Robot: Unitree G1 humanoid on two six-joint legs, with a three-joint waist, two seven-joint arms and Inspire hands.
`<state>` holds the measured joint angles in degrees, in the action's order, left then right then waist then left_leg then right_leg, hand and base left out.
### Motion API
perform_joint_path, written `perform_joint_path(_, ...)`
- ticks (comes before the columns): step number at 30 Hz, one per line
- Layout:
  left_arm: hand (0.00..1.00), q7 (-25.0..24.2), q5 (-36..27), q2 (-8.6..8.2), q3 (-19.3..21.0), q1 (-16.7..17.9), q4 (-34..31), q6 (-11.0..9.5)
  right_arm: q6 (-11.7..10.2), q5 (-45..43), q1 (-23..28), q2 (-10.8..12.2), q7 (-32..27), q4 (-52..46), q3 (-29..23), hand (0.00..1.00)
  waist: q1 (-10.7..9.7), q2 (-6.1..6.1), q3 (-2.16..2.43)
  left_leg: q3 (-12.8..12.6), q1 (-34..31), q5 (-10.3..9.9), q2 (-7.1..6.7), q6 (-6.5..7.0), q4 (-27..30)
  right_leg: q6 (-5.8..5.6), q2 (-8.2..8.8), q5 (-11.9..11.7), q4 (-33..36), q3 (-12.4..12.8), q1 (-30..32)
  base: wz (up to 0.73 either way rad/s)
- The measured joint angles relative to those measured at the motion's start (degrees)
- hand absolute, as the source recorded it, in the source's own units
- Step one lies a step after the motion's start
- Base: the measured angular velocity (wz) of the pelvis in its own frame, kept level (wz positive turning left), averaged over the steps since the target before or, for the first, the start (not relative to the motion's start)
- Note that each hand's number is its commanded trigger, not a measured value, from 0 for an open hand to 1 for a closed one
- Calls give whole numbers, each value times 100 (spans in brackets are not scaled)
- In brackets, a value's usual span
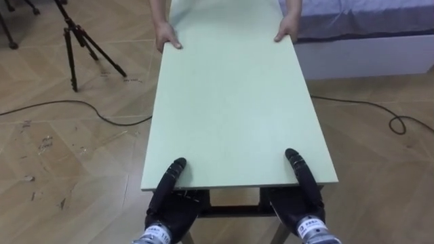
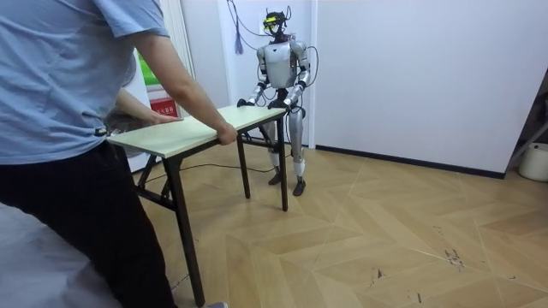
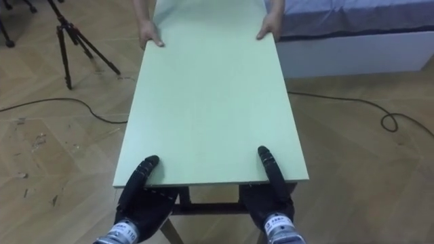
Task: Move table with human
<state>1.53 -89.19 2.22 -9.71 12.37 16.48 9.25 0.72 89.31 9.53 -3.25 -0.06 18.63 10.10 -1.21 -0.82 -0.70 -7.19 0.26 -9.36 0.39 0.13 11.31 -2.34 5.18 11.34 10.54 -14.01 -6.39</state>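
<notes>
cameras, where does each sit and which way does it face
Left eye view: on the robot's head, looking down the table towards the person's hands; the left hand and right hand grip its near edge.
Right eye view: same scene, slightly to the right.
Room view: close behind the person, facing the whole robot across the table.
All share the table.

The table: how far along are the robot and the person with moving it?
Done: both ends are held. The robot's left hand and right hand clamp the near end of the table, thumbs on top; the person's hands grip the far end. In hand: the carry, though I cannot tell whether the legs are off the floor. Left: walking it to its new spot and setting it down.
</notes>
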Motion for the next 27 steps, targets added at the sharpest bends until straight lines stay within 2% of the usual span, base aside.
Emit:
perform_joint_path(3, 100, -75, -3, 1, -8, 77, -45, -32, -23, -9, 57, -10, 17, -94, 42, 100, 4, 9, -4, -14, -10, 0, -2, 0, -39, 0, 0, 0, 4, 57, 43, -3)
perform_joint_path(5, 100, -167, 97, 14, -73, 198, -162, -181, -106, -17, 130, -15, 116, -163, 150, 100, 2, 29, -14, -33, -7, 0, -5, 0, -56, 0, -1, 0, 4, 131, 60, -6)
perform_joint_path(10, 100, -259, 235, 31, -185, 382, -480, -413, -237, -92, 282, 2, 279, -409, 238, 100, 2, 102, -10, -33, -6, 0, -7, 0, -58, 0, -1, 0, 3, 130, 61, 0)
perform_joint_path(15, 100, -439, 350, 29, -226, 405, -492, -578, -265, -145, 342, 61, 389, -485, 245, 100, 0, 139, -13, -32, -4, 0, -8, 0, -60, 0, -2, 0, 2, 131, 58, 0)
perform_joint_path(27, 100, -621, 386, 58, -278, 516, -492, -619, -283, -223, 457, 58, 476, -490, 262, 100, 10, 132, -5, -28, -82, -1, 4, 1, 18, 0, -9, 0, 4, 142, 77, 0)
